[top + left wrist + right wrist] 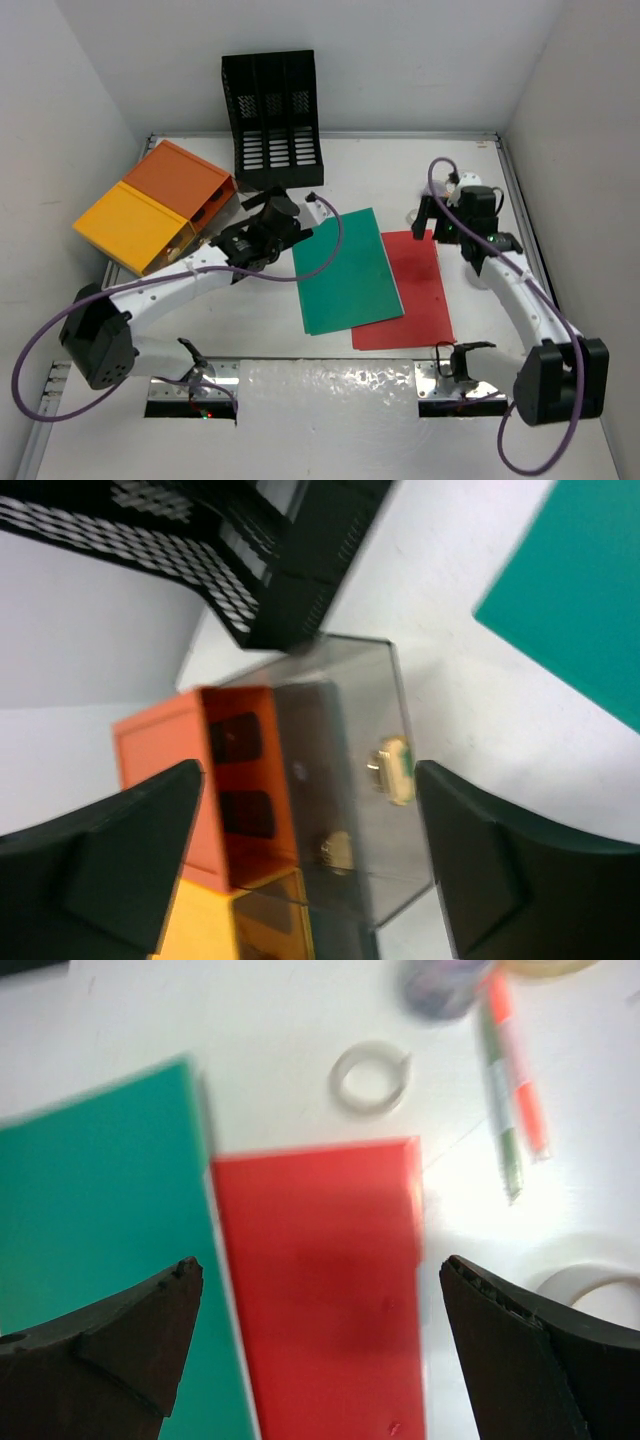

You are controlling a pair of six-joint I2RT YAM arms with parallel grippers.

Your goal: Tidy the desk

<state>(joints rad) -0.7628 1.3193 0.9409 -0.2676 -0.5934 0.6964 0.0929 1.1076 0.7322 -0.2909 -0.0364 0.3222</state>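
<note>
You have most of the job ahead: on the desk (420, 170), the green folder (345, 270) and red folder (415, 290) lie flat at centre, outside the rack (270, 110) at twelve o'clock, and pens (510, 1100) lie loose at two. Your left gripper (305, 775) is spread and empty, facing the drawer box (150, 205) at ten; the right gripper (320, 1265) hangs spread over the red folder, holding nothing

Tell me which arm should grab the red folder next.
Right. The right gripper, open, hovers directly over the red folder, while the left gripper faces the orange-and-yellow drawer box, beyond the green folder.
</note>
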